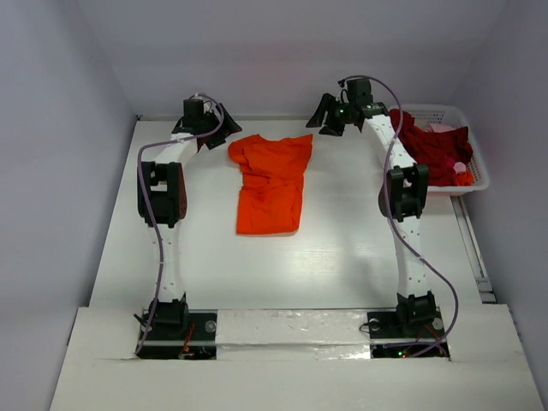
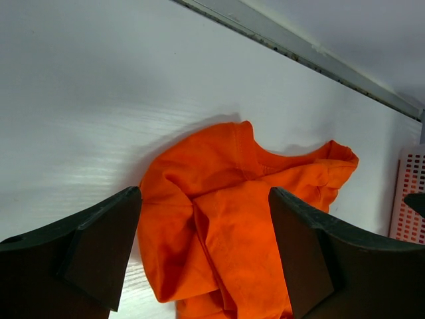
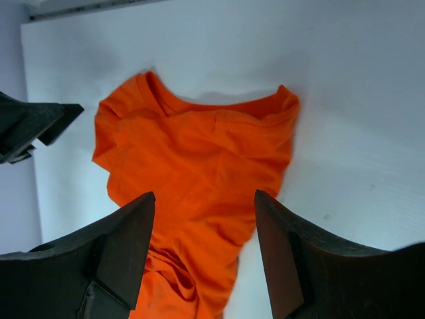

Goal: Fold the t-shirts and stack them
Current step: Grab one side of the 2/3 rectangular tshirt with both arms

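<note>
Tabletop [image 1: 342, 257] white between pale walls [image 1: 51, 128], orange t-shirt [image 1: 271, 182] mid-table, left gripper [image 2: 204, 199] and right gripper [image 3: 204, 198] wide-jawed, empty.

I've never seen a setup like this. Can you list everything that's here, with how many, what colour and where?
orange t-shirt: one, bright orange, lying rumpled on the far middle of the table.
dark red shirts: a heap, count unclear, dark red, inside the basket.
pinkish cloth: one bit showing, pale pink, in the basket behind the red heap.
basket: one, white plastic lattice, far right of the table.
table: one, white, under everything.
left arm: one, white and black, left side, reaching to the far edge.
right arm: one, white and black, right side, beside the basket.
left pincer: one, black, open and empty, over the shirt's left.
right pincer: one, black, open and empty, over the shirt's right.
</note>
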`<action>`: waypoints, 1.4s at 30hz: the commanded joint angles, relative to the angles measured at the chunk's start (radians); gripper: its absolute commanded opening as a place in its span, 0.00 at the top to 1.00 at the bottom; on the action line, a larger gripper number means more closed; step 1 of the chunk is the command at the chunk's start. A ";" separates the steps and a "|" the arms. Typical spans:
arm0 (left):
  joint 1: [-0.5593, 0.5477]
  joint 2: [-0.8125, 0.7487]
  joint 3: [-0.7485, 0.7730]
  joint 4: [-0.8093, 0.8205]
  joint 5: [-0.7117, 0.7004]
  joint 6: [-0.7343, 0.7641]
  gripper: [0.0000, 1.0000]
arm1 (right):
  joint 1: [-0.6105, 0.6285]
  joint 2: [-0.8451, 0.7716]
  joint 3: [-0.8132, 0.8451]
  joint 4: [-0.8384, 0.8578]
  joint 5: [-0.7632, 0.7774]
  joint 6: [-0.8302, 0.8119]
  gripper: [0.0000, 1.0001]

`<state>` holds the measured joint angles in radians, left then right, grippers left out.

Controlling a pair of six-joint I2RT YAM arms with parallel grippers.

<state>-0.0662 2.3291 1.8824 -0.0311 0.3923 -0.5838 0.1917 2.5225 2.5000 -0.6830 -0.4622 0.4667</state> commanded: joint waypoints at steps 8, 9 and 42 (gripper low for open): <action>-0.001 0.062 0.115 -0.111 -0.058 0.055 0.26 | 0.003 0.039 0.028 0.141 -0.072 0.113 0.32; -0.001 0.061 0.112 -0.116 -0.079 0.058 0.27 | 0.003 0.024 0.014 0.142 -0.064 0.109 0.32; -0.001 0.174 0.116 -0.090 0.130 0.021 0.29 | 0.021 0.075 -0.081 0.309 -0.070 0.288 0.30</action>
<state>-0.0647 2.4737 1.9884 -0.0467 0.5472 -0.5667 0.1928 2.5961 2.4119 -0.4408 -0.4992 0.7368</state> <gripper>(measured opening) 0.715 0.700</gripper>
